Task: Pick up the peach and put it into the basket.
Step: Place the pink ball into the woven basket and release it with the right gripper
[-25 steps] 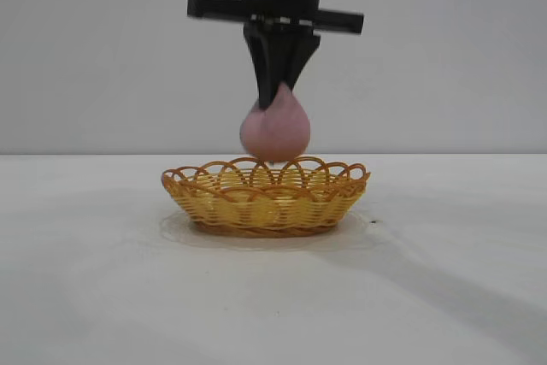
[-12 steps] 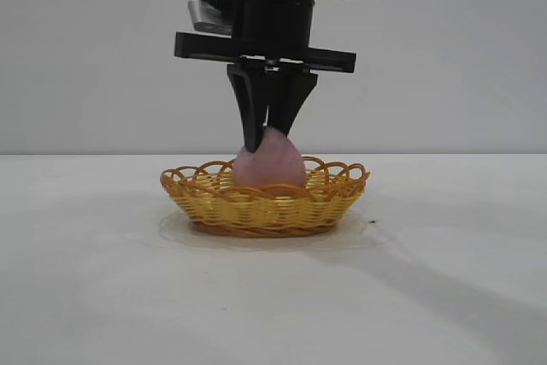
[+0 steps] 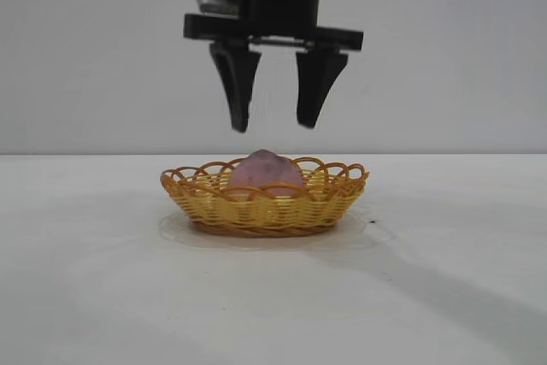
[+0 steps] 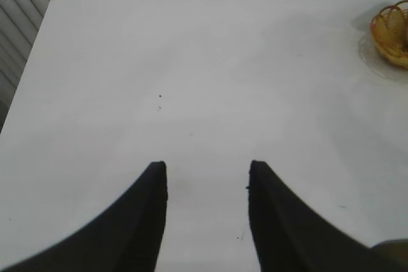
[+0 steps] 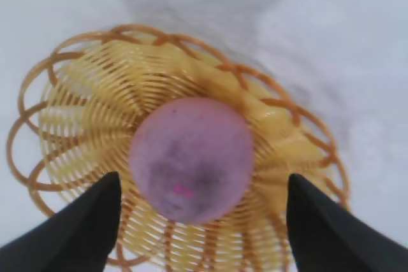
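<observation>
1. White bench (image 3: pixel 102 297) lies bare in front of me.
2. Wicker basket (image 3: pixel 265 198) hides the lower half of the peach (image 3: pixel 265 170) resting inside it.
3. Right tool (image 3: pixel 275 126) hangs directly above, fingers spread, touching nothing; I see its arm cut off.
4. Left tool (image 4: pixel 205 176) sits well apart, parted, empty.

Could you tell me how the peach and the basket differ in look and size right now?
The peach is a dull pinkish-mauve, smooth, rounded solid; the basket is yellow open weave with an orange-brown looped rim. The peach is much narrower than the basket, which spreads well past it on every side. In the exterior view the peach rises above the shallow basket's rim. Both sit still on the white table, the peach inside the basket.
</observation>
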Robot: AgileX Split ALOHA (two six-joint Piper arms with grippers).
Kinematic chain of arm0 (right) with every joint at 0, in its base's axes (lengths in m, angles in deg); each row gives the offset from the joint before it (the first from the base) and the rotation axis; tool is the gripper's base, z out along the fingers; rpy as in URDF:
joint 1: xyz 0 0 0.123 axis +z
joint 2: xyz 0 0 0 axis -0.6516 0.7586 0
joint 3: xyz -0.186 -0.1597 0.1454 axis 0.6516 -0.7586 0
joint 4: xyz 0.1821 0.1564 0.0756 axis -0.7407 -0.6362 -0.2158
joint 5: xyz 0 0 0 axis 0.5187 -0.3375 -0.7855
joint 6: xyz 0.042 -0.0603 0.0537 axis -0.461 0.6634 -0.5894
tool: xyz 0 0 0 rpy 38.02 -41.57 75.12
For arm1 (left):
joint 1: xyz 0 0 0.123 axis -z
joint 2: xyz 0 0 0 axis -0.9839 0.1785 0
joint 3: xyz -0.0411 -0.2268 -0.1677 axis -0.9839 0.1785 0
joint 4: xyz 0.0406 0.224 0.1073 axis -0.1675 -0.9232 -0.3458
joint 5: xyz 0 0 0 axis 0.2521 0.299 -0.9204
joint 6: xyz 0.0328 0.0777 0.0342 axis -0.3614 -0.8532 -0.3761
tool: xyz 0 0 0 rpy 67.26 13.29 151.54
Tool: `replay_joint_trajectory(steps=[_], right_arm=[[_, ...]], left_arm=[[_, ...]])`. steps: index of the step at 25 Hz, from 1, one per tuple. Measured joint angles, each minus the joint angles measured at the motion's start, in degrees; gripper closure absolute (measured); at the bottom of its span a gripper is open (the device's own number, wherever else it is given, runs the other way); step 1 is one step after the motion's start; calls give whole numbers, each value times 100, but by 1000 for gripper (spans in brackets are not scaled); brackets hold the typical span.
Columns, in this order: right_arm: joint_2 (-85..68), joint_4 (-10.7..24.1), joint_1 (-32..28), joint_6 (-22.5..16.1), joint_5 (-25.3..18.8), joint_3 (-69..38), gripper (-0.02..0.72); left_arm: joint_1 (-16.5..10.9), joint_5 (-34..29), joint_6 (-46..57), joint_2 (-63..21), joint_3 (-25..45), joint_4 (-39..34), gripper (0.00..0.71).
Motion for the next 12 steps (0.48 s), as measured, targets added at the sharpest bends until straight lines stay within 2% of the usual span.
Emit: replay_joint_trajectory(steps=[5,6,9,12], right_arm=[[-102,-37,-1058,-119,-15,0,248],[-102,-61,-1294,-119,-24,0,227],[-102,-25,-1816,-119,-24,0,227],[-102,-14,-2202,-128,3,0,227]], left_arm=[[-14,0,0,0,0,0,425],[-88,0,0,0,0,0,425],[-388,0,0,0,0,0,425],[-462,0,0,0,0,0,425]])
